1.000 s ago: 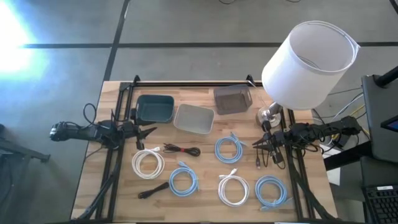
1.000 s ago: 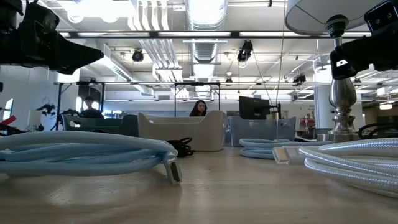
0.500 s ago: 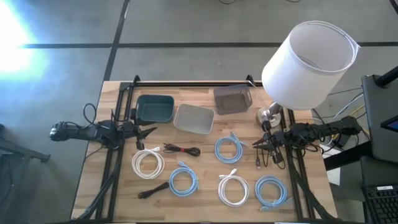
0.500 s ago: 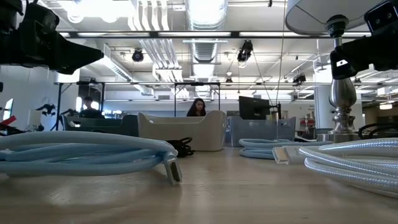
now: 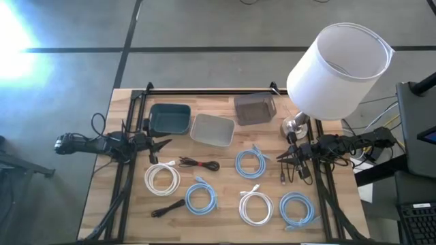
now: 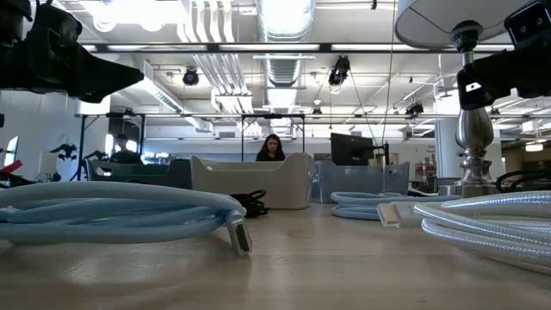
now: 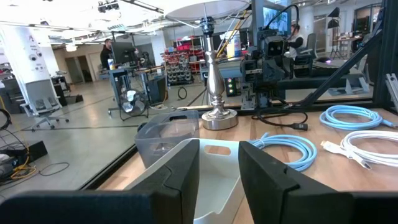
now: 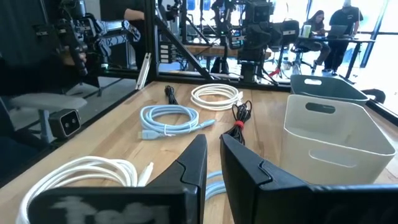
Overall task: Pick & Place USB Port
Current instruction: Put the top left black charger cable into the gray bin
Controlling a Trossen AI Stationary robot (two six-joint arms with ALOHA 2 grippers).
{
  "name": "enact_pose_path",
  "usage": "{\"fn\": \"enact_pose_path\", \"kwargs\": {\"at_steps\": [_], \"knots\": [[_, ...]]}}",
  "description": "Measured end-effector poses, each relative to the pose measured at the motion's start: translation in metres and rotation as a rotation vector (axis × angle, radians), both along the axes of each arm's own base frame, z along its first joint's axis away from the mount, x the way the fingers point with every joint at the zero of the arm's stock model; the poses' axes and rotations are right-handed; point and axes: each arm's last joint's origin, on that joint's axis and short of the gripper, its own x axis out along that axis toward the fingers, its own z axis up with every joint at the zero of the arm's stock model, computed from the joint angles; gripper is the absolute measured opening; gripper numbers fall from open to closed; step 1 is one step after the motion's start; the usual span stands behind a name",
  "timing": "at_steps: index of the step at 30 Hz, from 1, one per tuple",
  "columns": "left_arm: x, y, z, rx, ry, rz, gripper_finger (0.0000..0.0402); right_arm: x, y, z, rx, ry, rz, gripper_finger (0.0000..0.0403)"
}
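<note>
Both grippers, left gripper [image 5: 165,143] and right gripper [image 5: 278,157], idle empty at the table's [image 5: 225,209] side edges, fingers narrowly parted, so you should first choose one coiled cable [image 5: 249,163] and descend squarely over its plug.

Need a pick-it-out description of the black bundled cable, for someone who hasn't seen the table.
Start at the white bin in the back row. Just in front of it lies the black cable, a thin tied bundle between two coils; every neighbouring coil is white or blue.
</note>
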Motion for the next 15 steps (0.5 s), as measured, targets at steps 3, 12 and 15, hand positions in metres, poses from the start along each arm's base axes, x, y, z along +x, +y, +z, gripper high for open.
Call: {"fn": "enact_pose_path", "kwargs": {"at_steps": [3, 12, 15], "knots": [[0.0, 0.0, 0.001, -0.034, -0.019, -0.001, 0.0115, 0.0, 0.0, 0.0, 0.067, 0.012, -0.004, 0.0043], [-0.001, 0.0, 0.013, -0.11, -0.161, -0.011, 0.0115, 0.0, 0.0, 0.004, 0.258, 0.02, -0.017, 0.0043], [-0.001, 0.0, 0.014, -0.129, -0.173, -0.026, 0.0115, 0.0, -0.001, 0.008, 0.185, -0.044, -0.037, 0.0043]]}}
